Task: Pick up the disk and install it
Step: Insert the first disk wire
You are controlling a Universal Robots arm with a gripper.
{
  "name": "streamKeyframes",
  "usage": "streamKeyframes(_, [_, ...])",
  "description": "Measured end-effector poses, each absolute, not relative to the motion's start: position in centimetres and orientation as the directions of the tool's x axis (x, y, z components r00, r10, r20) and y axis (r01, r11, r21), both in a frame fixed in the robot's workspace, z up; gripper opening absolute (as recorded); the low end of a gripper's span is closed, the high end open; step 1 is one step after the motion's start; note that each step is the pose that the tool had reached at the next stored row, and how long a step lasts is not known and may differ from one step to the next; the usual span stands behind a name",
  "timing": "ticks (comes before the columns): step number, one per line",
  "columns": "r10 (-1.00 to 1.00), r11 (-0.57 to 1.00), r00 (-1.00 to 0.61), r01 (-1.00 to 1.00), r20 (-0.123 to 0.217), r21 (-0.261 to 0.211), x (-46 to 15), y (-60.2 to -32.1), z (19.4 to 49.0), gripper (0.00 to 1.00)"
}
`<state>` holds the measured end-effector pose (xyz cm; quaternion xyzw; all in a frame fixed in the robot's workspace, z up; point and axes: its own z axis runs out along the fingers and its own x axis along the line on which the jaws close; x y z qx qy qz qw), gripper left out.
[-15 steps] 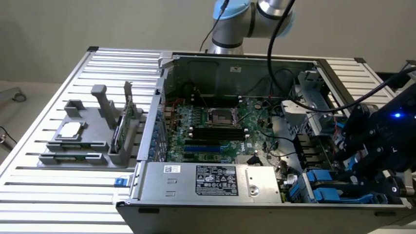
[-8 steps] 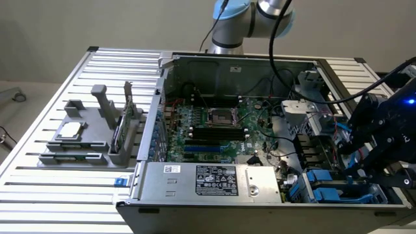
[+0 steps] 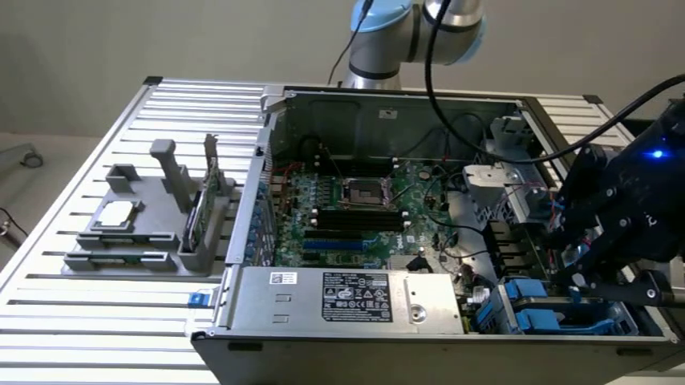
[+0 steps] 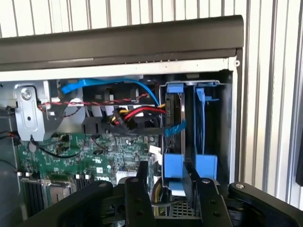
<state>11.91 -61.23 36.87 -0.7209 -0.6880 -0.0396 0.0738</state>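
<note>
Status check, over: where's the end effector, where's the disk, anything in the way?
End effector over the drive bay at the computer case's corner. Disk standing in its blue carrier in the bay. Red cable and blue cable close beside it.

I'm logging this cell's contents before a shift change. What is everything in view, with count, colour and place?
computer case: one, grey metal, open on the slatted table
table: one, silver slats, under everything
motherboard: one, green, on the case floor
power supply: one, silver with a white label, at the case's near edge
disk: one, dark with a blue carrier, standing in the bay at the exterior view's right corner of the case
empty carrier: one, blue, in the slot beside the disk
holder: one, grey, on the table at the exterior view's left
chip: one, silver, on the holder
circuit card: one, green, upright in the holder
arm: one, grey and blue, behind the case
gripper: one, black, above the disk bay
</note>
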Motion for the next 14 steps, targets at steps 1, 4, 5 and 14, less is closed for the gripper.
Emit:
streamKeyframes(1, [0.986,-0.043,0.050,0.998,0.159,-0.052,11.51,-61.23,36.94,0.42])
streamKeyframes(4, [0.986,-0.043,0.050,0.998,0.159,-0.051,10.97,-61.23,37.00,0.42])
streamKeyframes(5, [0.986,-0.042,0.050,0.998,0.159,-0.051,10.97,-61.23,36.99,0.42])
streamKeyframes(14, [0.986,-0.042,0.050,0.998,0.159,-0.051,10.97,-61.23,36.99,0.42])
